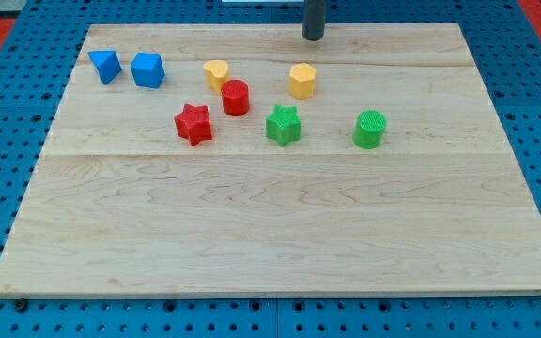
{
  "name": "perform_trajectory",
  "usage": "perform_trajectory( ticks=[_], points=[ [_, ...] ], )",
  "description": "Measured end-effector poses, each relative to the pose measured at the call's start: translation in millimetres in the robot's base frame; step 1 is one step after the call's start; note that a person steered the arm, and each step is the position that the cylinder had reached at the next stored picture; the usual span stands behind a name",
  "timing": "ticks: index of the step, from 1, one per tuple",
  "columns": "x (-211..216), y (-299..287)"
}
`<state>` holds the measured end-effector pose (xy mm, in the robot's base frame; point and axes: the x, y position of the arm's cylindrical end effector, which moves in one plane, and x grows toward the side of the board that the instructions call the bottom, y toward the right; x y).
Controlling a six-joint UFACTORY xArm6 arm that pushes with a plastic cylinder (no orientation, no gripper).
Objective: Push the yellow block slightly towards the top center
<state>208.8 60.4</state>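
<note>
My tip stands near the view's top edge of the wooden board, just right of centre. Two yellow blocks lie below it. A yellow hexagonal block sits a short way below the tip and slightly to its left, apart from it. A yellow heart-shaped block lies further to the view's left and touches or nearly touches a red cylinder.
A blue triangular block and a blue cube-like block lie at the upper left. A red star, a green star and a green cylinder lie in a row across the middle. The board rests on blue pegboard.
</note>
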Motion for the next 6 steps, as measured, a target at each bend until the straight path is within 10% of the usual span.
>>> perform_trajectory(
  ticks=[2, 6],
  points=[
    [-12.6, -66.6],
    [98.1, -61.5]
  ],
)
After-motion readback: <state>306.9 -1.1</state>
